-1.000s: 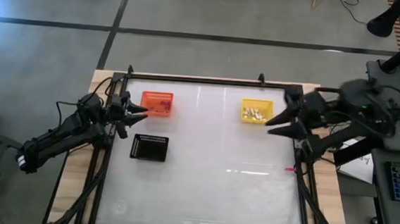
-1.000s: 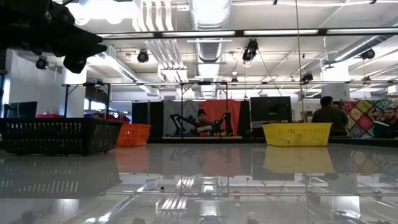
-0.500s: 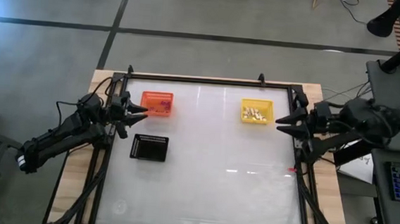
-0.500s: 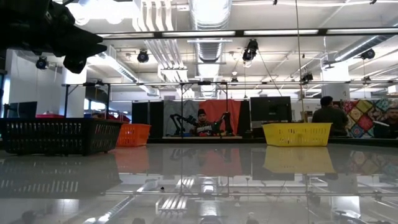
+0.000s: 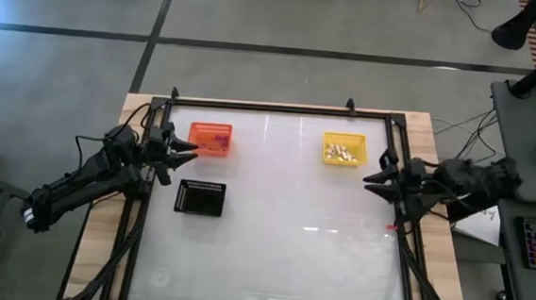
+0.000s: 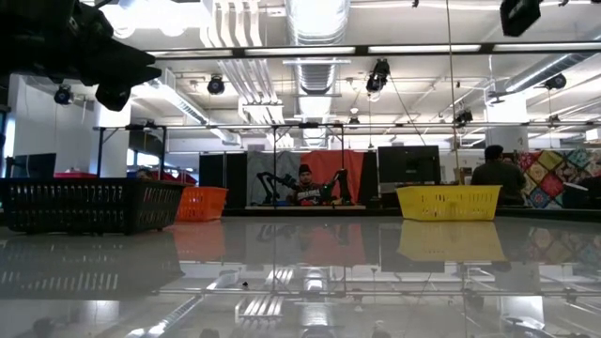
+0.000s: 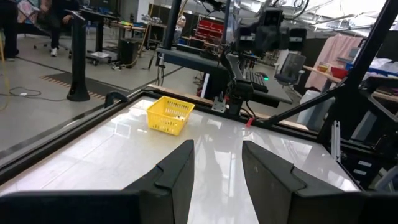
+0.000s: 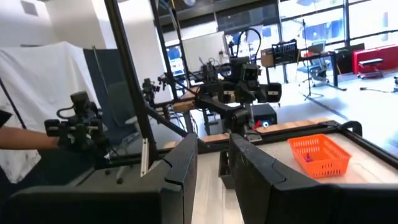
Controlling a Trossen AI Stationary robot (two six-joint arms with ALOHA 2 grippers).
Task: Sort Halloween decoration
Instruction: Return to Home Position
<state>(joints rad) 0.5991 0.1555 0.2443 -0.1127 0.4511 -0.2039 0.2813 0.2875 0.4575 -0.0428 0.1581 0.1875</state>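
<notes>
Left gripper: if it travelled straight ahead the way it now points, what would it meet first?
Probably nothing close. The left gripper points across the table, passing beside the orange basket. The right gripper at the far side looks first in line.

The right end effector point(image 5: 370, 182) has drawn back from beside the yellow basket point(image 5: 344, 150).

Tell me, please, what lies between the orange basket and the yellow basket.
Nothing does: in the high view, the table surface between the orange basket and the yellow basket is bare.
</notes>
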